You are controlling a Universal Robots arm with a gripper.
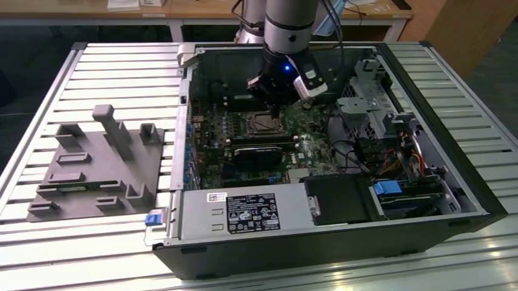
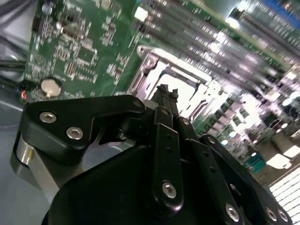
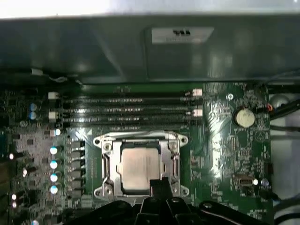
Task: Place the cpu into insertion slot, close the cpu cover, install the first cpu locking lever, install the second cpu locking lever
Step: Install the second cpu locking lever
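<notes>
Claw point(image 3: 158, 187) shut and empty, tips at edge of cpu cover point(image 3: 140, 140). Cpu point(image 3: 139, 165) seated, cover down. Best pressing levers squarely, gently.

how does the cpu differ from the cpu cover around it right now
The cpu is a solid, pale silvery-grey square with a plain flat top; the cpu cover is an open metal frame with a large central opening. The cpu sits inside that opening, while the cpu cover surrounds it and reaches farther out. Both look metallic and lie flat on the socket, below the gripper.
</notes>
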